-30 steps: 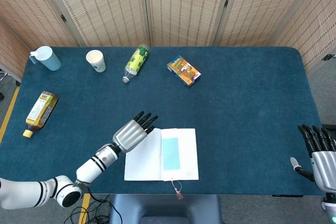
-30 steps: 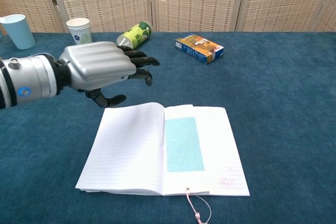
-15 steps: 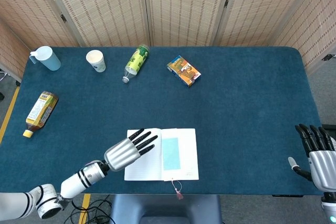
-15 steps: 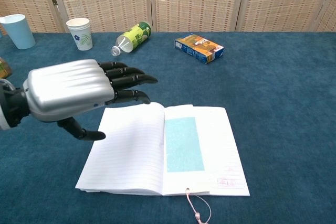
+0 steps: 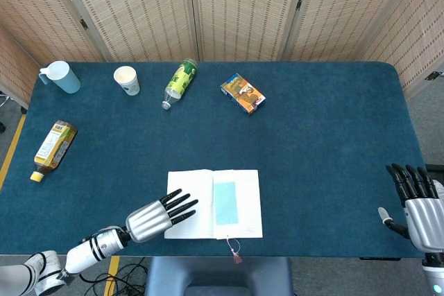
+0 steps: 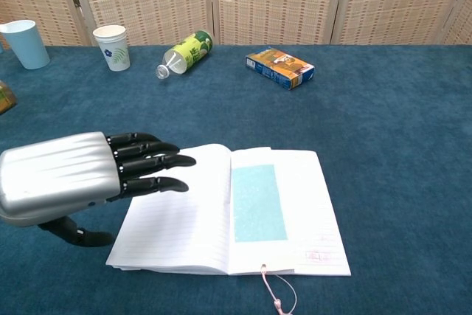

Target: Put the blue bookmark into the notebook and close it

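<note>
The blue bookmark (image 6: 259,202) already lay on the right page of the open notebook (image 6: 177,212), near the table's front edge. The left hand (image 6: 81,178) hovered flat with fingers straight and slightly apart over the left page, probably lined up to flip it shut. The right hand (image 5: 416,202) idled empty off the right edge, fingers apart.

Left hand (image 5: 149,218): flat, palm down, fingers (image 6: 147,161) spread and straight, pointing to 2 o'clock.
Left arm: reaches in from 8 o'clock.
Right hand (image 5: 420,202): empty, fingers straight, pointing to 12 o'clock.

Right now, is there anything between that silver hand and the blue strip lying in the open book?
Only the notebook's bare lined left page. The chest view shows the left hand with fingers over that page's outer edge, and the blue bookmark on the right page by the fold.
</note>
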`<state>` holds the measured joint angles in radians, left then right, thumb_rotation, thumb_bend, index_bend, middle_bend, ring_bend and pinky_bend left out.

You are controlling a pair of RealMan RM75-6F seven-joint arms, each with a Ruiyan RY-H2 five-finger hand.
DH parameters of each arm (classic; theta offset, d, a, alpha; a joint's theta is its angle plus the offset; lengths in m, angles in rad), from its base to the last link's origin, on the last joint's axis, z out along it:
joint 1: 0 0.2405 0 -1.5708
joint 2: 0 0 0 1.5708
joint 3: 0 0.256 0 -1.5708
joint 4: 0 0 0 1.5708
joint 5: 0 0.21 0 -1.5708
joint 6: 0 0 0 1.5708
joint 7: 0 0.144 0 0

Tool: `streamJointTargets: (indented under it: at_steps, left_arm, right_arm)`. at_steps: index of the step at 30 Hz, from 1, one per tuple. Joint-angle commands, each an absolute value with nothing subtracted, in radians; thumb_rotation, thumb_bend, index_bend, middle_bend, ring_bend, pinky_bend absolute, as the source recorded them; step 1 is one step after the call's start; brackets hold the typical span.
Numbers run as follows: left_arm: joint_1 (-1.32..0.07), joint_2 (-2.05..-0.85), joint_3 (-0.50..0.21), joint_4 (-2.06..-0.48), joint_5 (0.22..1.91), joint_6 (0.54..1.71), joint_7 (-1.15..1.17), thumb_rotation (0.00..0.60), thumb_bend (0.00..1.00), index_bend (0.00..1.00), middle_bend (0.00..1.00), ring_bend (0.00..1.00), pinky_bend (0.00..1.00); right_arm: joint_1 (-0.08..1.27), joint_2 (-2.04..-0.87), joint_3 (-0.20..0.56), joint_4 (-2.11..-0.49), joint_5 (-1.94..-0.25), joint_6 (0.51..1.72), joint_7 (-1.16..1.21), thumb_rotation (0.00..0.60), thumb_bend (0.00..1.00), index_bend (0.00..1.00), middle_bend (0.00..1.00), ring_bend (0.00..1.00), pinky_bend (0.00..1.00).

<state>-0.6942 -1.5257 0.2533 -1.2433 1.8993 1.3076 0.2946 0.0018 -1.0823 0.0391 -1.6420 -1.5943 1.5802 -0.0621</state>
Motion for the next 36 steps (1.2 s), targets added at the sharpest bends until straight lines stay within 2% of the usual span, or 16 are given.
streamJointTargets:
  at_steps: [1, 19, 31, 36]
  left_arm:
    - [-0.668, -1.538, 0.256, -1.222, 1.891, 1.31, 0.269, 0.6, 0.22, 0.13, 0.01, 0.0, 0.15]
    - [-0.621, -1.587, 0.24, -1.167, 1.905, 1.276, 0.263, 0.6, 0.22, 0.11, 0.01, 0.0, 0.15]
    - [-0.641, -1.642, 0.221, -1.148, 1.919, 1.229, 0.225, 0.6, 0.22, 0.12, 0.01, 0.0, 0.15]
    - [-0.649, -1.675, 0.209, -1.121, 1.93, 1.257, 0.154, 0.6, 0.22, 0.15, 0.01, 0.0, 0.15]
  right_arm:
    - [0.003, -1.082, 0.04, -1.645, -1.596, 1.58, -0.066, 0.6, 0.23, 0.0, 0.1, 0.05, 0.06]
    - [0.005, -1.085, 0.036, -1.647, -1.598, 1.58, -0.072, 0.6, 0.23, 0.0, 0.1, 0.05, 0.06]
    - [-0.003, -1.089, 0.034, -1.638, -1.596, 1.59, -0.061, 0.6, 0.23, 0.0, 0.1, 0.05, 0.06]
    - [-0.006, -1.087, 0.035, -1.637, -1.595, 1.594, -0.058, 0.6, 0.23, 0.0, 0.1, 0.05, 0.06]
